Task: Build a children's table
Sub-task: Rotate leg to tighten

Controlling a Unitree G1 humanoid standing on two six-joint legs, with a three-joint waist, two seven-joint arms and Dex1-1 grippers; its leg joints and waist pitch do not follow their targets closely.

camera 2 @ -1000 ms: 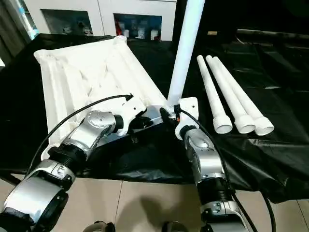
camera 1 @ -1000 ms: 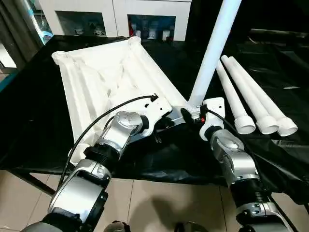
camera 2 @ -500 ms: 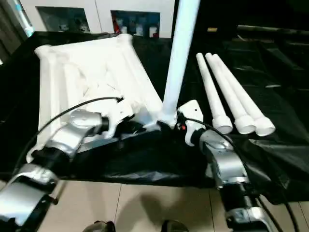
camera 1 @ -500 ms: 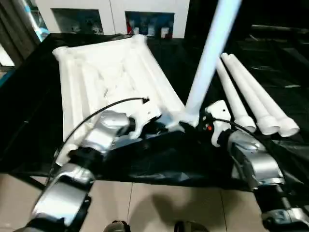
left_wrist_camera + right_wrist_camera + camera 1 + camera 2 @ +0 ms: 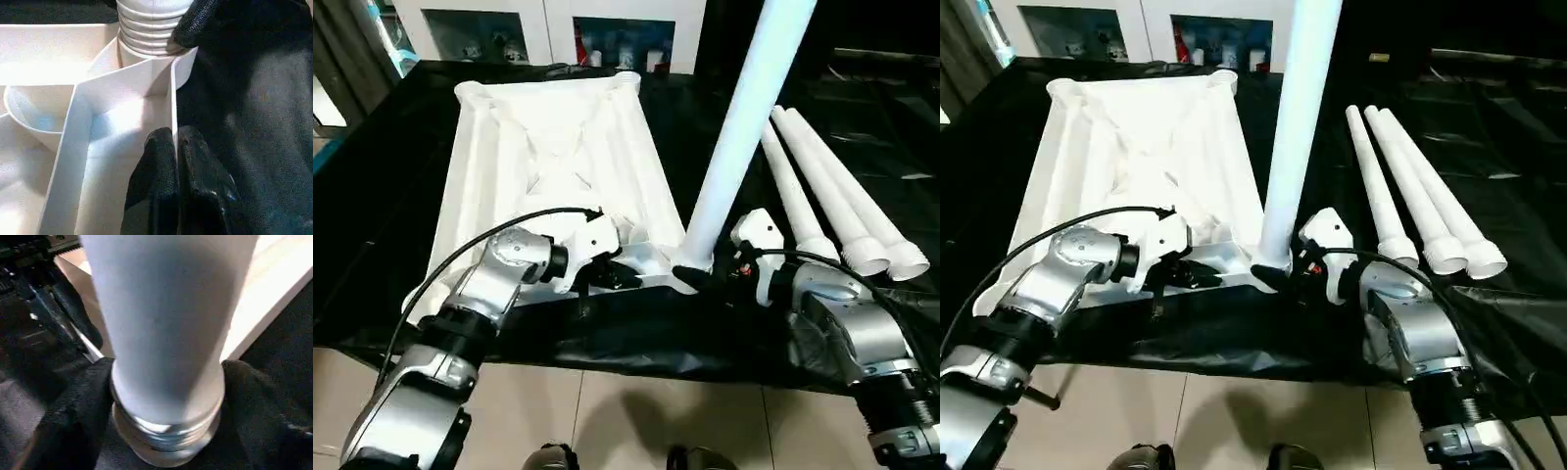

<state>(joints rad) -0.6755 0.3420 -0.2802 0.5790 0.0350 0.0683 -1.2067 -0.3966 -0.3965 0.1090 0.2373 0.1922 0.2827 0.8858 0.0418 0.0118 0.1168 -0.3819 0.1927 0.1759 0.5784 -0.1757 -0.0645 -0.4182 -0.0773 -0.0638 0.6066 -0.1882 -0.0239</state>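
Bright overhead light, glare on white plastic, wrist close-ups soft, dark surroundings

Table top (image 5: pixel 548 166) lies underside-up on the covered bench (image 5: pixel 372 196). One leg (image 5: pixel 739 147) stands at its near right corner; three legs (image 5: pixel 832 211) lie right.

No lettering, label, brand mark or number can be read on anything here.

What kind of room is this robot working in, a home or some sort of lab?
Probably a lab or workshop rather than a home, though I can't be sure. The work table is draped in black sheeting, white cabinets along the back wall hold small items, and the floor is plain tile.
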